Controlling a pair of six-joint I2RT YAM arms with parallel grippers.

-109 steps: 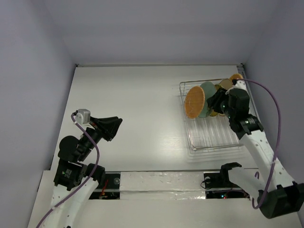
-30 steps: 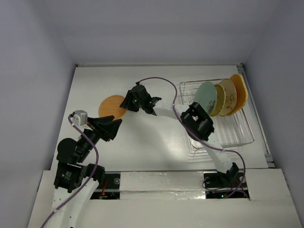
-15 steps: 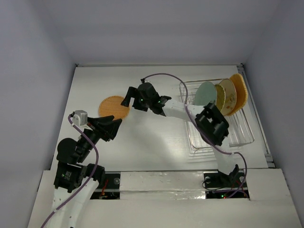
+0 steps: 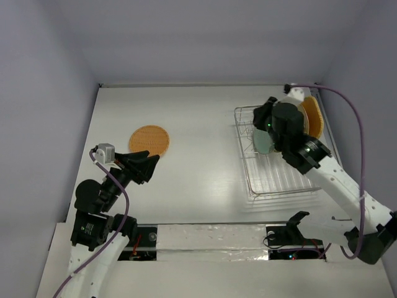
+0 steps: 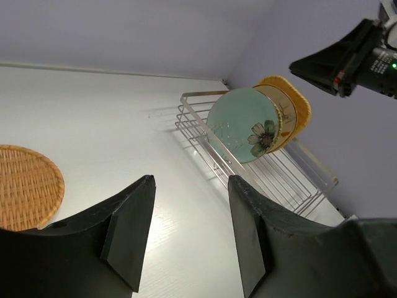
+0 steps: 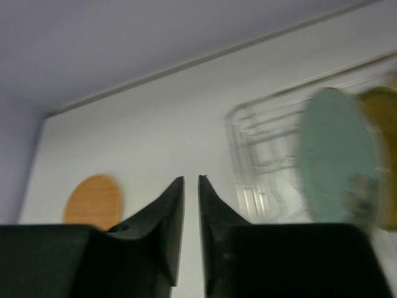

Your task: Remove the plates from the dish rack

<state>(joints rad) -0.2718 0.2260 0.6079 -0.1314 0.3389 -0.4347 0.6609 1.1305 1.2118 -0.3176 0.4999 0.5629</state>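
Left gripper (image 5: 190, 186): jaws stand about half apart, with nothing between them. It hangs low over the near left part of the white table (image 4: 205, 112), fingers aimed toward the far right.

Round orange woven plate (image 4: 149, 140): lies flat on the table, out of the rack, just ahead of the left gripper and slightly to its left. In the left wrist view its rim shows beside the left finger. It touches neither gripper.

Right gripper (image 6: 191, 180): jaws are almost closed, with only a thin slit between the fingertips, and they hold nothing. It is raised above the far end of the dish rack (image 4: 279, 180). The right wrist view is blurred.

Dish rack: silver wire grid on the right side of the table, directly below and to the right of the right gripper, well apart from the left gripper.

Plates in the rack, all standing on edge at the far end, packed close together:
- pale green flower plate (image 5: 245, 124), foremost of the row, closest to the right gripper, just to the right of its fingertips in the right wrist view
- cream floral plate (image 5: 284, 118), behind the green one
- rear orange woven plate (image 5: 296, 98), at the back of the row

The near half of the rack shows bare wire
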